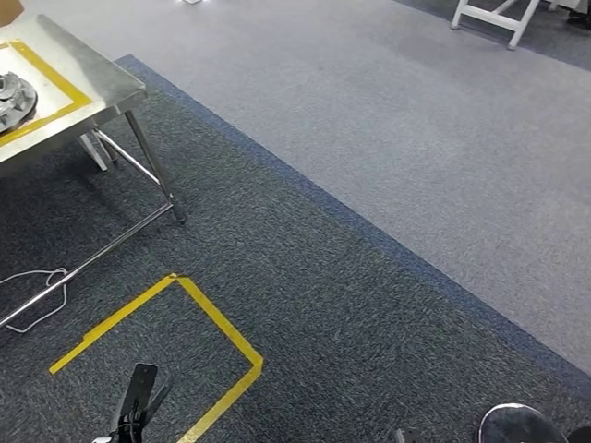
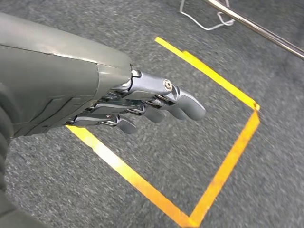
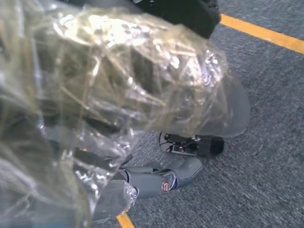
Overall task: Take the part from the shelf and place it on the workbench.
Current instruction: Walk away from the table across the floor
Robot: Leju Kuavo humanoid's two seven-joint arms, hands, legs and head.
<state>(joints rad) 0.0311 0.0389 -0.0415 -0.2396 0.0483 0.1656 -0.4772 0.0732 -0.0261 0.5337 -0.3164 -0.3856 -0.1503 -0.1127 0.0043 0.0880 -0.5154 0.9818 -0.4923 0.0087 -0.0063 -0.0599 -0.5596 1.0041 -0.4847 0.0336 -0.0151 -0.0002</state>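
In the head view, a steel desk [image 1: 83, 78] marked with yellow tape is seen at the upper left, standing on dark grey carpet [image 1: 334, 314]; a round metal part [image 1: 14, 97] lies on its top at the picture's left edge, inside the taped outline. A white cable [image 1: 42, 277] lies on the carpet beneath the desk's lower crossbar [image 1: 104, 249]. A yellow tape rectangle [image 1: 223, 323] is laid on the carpet in front of the robot, and a lighter grey floor [image 1: 418, 120] begins beyond the carpet's blue border. The left hand [image 1: 136, 401] is seen at the lower edge, over the taped rectangle, and a round shiny-rimmed part [image 1: 519, 425] appears at the lower right edge. In the left wrist view, the left hand [image 2: 157, 104] is held above the carpet with its fingers [image 2: 186, 107] stretched out straight and close together, nothing being grasped; the yellow tape rectangle [image 2: 222, 166] lies beneath it. In the right wrist view, crinkled clear film is wrapped over the right hand [image 3: 161, 178], whose fingers [image 3: 186, 168] are seen under the wrapping; the part is grasped and held above the carpet, with a strip of yellow tape [image 3: 265, 34] beyond it.
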